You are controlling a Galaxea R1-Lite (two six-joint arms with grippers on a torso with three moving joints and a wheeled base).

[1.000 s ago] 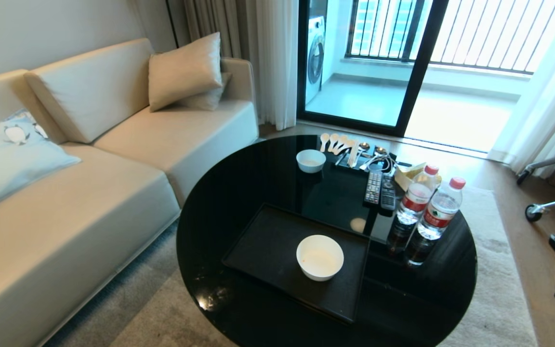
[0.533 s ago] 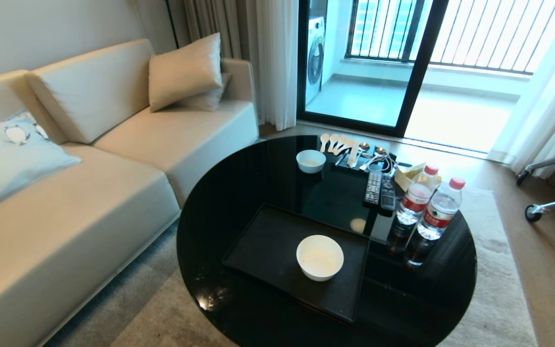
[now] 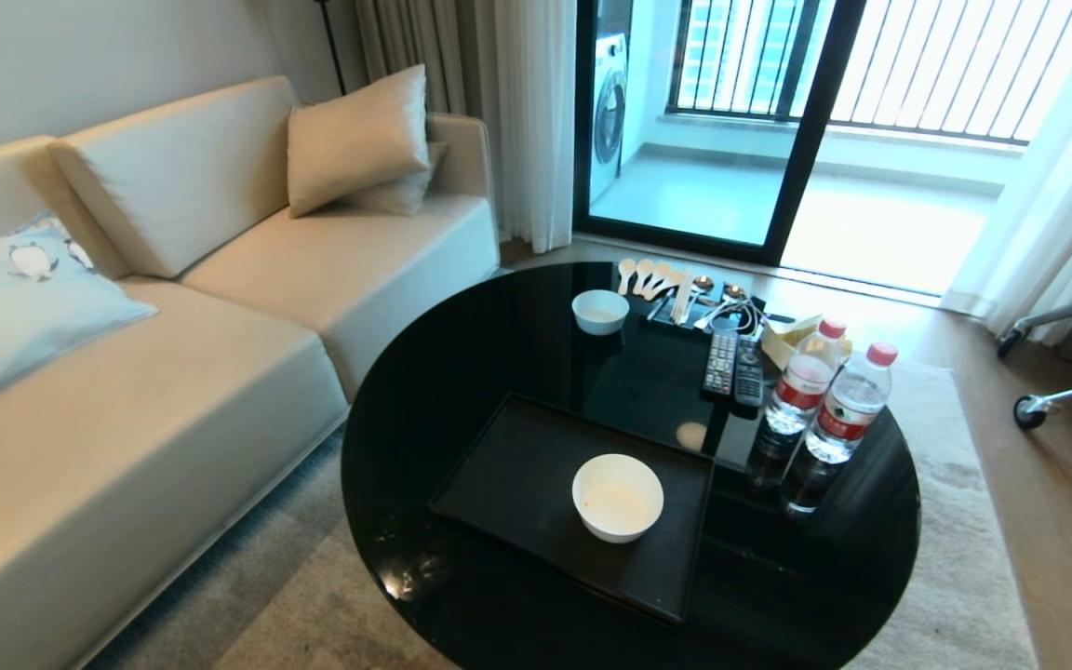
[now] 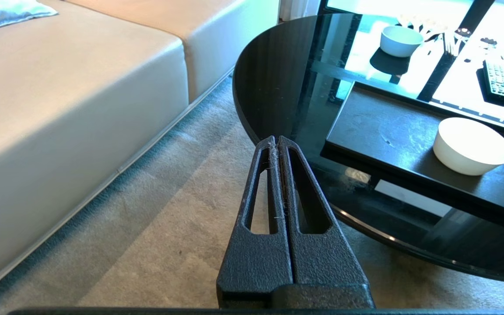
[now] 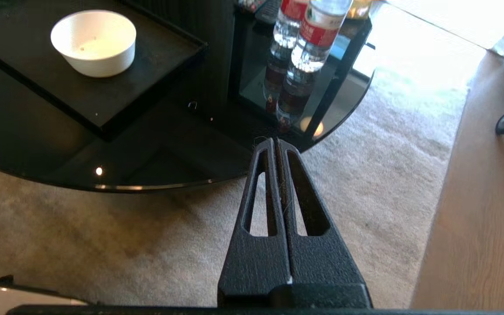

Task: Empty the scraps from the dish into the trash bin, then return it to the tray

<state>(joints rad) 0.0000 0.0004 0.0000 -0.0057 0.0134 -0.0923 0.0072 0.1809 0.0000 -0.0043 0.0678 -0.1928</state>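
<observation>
The dish (image 3: pixel 618 498), a cream-white bowl, stands upright on the right part of the black tray (image 3: pixel 517 475) on the round table. It looks empty apart from a few tiny specks inside. The scraps and the trash bin are out of view. Neither arm shows in the head view. My left gripper (image 4: pixel 276 139) hangs shut over the carpet beside the table's edge, with the dish (image 4: pixel 472 146) and tray (image 4: pixel 387 127) well ahead of it. My right gripper (image 5: pixel 275 141) is also shut and empty, just off the table's rim, far from the dish (image 5: pixel 93 41).
The black glass table (image 3: pixel 462 363) also carries a smaller white bowl (image 3: pixel 600 310), spoons (image 3: pixel 652 276), two remotes (image 3: pixel 734 365) and two water bottles (image 3: pixel 824 409). A beige sofa (image 3: pixel 173 372) stands to the left. Carpet lies around the table.
The right arm, seen a second ago at the right edge of the head view, has dropped out of it. The dish and tray have not moved.
</observation>
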